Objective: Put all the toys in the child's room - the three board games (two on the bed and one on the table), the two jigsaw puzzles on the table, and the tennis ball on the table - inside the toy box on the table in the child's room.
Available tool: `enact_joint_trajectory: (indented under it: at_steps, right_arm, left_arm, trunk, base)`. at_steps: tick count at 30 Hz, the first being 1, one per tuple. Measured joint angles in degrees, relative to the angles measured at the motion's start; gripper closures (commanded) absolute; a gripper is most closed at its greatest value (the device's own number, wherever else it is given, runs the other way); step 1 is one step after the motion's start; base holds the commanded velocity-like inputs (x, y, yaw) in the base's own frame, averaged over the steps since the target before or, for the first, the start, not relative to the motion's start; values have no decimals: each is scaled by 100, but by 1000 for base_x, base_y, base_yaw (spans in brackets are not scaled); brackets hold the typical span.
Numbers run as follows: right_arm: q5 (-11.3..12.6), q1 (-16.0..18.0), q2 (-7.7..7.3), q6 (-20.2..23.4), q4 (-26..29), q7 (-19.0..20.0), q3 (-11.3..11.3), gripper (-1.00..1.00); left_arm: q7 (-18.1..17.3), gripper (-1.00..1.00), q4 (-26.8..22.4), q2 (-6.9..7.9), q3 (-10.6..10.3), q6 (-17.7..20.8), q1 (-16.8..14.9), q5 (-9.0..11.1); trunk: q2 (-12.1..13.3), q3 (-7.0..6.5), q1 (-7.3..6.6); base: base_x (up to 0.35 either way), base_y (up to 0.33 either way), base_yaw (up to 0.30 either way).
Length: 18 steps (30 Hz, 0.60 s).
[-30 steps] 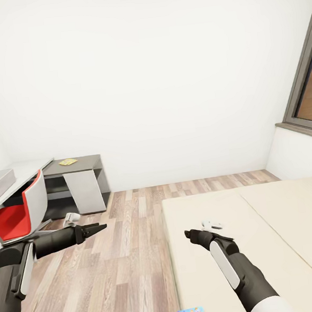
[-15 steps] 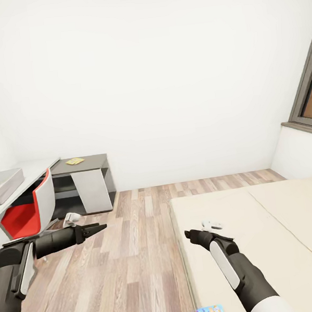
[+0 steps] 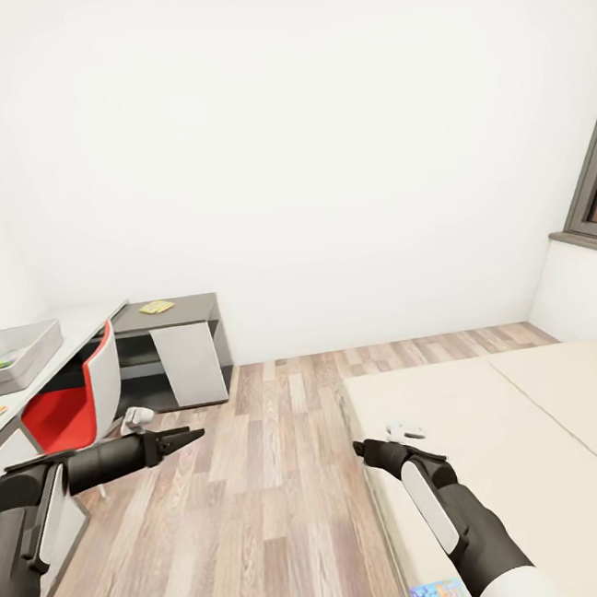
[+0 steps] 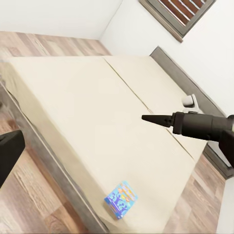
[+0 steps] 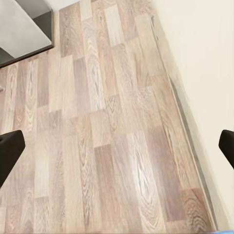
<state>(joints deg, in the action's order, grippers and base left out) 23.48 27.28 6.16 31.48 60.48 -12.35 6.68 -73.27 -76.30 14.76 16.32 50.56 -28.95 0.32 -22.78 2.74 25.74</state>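
Small blue board game (image 3: 442, 596) lying flat at the near corner of the bed (image 3: 539, 456), long axis about square to the mattress edge, in the left wrist view.

Both arms raised and empty: left gripper (image 3: 192, 435) over the wood floor with fingers spread wide; right gripper (image 3: 360, 447) above the bed edge, its fingers spread wide in the right wrist view. Toy box (image 3: 13, 357) away on the table (image 3: 88, 321), beside a red chair (image 3: 70, 408). Best approached by lowering the right gripper over the box's short sides.
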Motion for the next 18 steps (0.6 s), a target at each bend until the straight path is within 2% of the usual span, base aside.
enact_joint_trajectory:
  at_steps: [18]
  right_arm:
    - [-8,0,0,8,-2,4,-1,-100]
  left_arm:
    - [0,-100,0,0,0,0,0,1]
  trunk:
    - [0,0,0]
  base:
    - [0,265,0]
